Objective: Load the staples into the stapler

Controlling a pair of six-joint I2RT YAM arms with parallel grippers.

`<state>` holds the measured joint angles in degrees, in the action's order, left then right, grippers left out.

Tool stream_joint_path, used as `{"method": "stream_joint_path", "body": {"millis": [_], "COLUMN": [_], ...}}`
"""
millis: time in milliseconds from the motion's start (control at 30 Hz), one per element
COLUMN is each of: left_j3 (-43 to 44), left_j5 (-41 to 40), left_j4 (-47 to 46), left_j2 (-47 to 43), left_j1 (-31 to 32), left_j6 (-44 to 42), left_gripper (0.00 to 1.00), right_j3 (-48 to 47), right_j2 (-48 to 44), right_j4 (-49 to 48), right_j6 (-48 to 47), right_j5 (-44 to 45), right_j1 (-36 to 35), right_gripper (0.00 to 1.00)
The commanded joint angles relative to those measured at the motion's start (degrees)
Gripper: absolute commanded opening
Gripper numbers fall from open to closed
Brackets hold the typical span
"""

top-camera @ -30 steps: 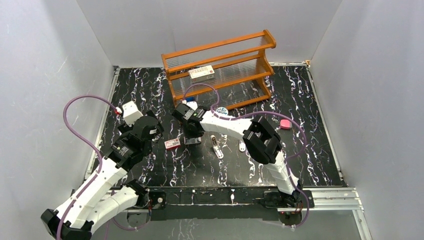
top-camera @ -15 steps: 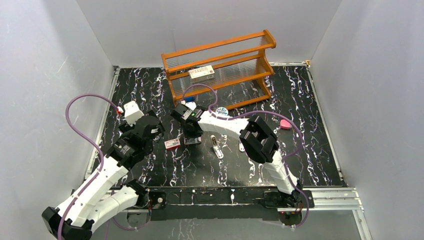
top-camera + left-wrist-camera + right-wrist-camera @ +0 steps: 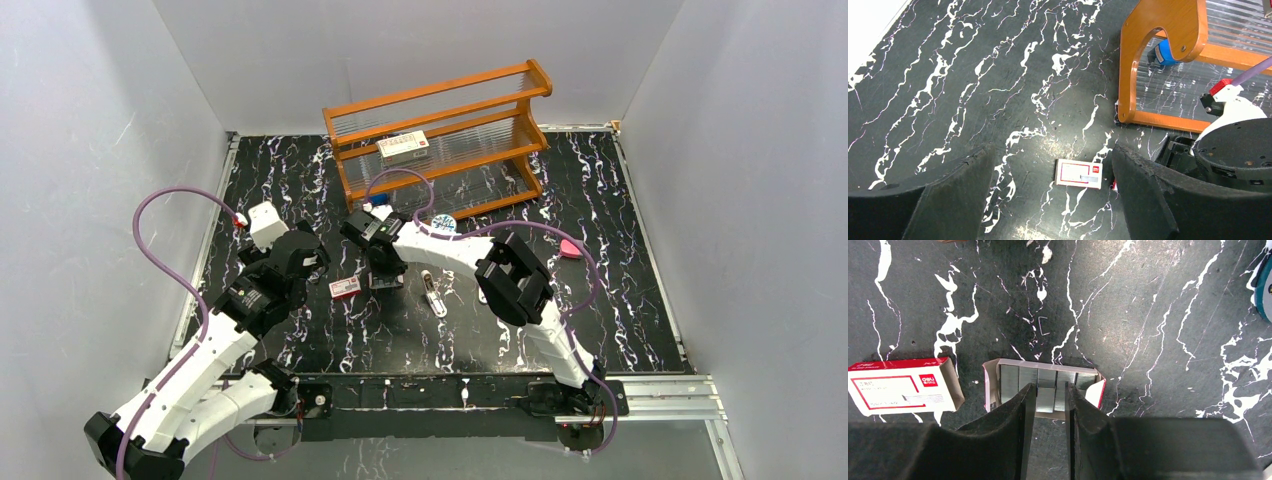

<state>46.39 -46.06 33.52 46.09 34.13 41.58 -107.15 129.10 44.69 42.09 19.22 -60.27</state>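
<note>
The staples are several grey strips lying side by side in an open cardboard tray. My right gripper points down onto them, its fingers closed narrowly around the middle strip, which sits shifted out of line with the others. In the top view the right gripper covers the tray. The stapler, white with a silver channel, lies open on the table just right of it. My left gripper is open and empty, hovering to the left of the small red-and-white box.
The small box also shows in the top view and the right wrist view. An orange shelf rack at the back holds a larger red-and-white box. A pink object lies to the right.
The right arm's elbow has shifted slightly left and back. Both grippers stay where they were.
</note>
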Motion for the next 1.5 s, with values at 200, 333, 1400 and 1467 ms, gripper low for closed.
{"method": "stream_joint_path", "body": {"millis": [200,333,1400,1467], "left_j3": [0.25,0.28,-1.28,-1.05], "left_j5": [-1.84,-1.72,12.87,15.75], "left_j4": [0.23,0.24,-7.37,-7.77], "left_j2": [-0.47,-0.38,1.95,3.0], "left_j1": [-0.12,-0.13,-0.12,-0.12], "left_j6": [0.69,0.67,-0.16,1.28], "left_gripper": [0.84,0.84,0.89,0.9], "right_j3": [-2.7,-2.94,37.17,42.18], "right_j2": [1.34,1.7,-42.42,-45.86], "right_j4": [0.68,0.65,-15.39,-17.51], "right_j6": [0.81,0.63,-9.58,-10.58], "right_j5": [0.36,-0.24,3.6,2.87], "right_j1": [-0.42,-0.41,-0.41,-0.46], "right_gripper": [0.35,0.26,0.27,0.27]}}
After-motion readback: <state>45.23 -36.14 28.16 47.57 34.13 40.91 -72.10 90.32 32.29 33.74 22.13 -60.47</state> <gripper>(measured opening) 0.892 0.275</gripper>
